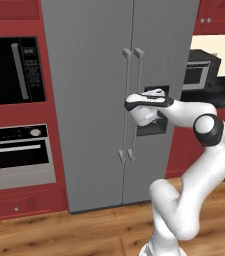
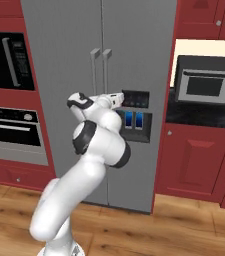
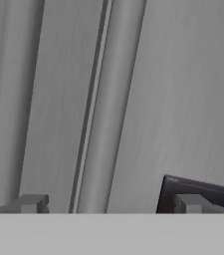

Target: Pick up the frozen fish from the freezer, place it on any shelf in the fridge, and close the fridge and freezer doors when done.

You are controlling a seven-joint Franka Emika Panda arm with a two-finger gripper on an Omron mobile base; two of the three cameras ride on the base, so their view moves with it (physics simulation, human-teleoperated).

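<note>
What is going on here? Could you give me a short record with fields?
place: kitchen with red cabinets
fridge door: shut
freezer door: shut, dark dispenser in its front
handles: two upright bars at the seam
gripper: open, holding nothing, close in front of a handle
fish: hidden behind the shut doors
oven: left of the fridge, shut

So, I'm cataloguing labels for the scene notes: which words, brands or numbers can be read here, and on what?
No text reads clearly anywhere.
Black wall microwave's keypad: pale marks, too small to read.
Black built-in oven's control strip: faint marks, blurred.
Dark dispenser recess on the narrower grey door: two blue panels, no lettering.
Plain grey door fronts: no brand.
</note>
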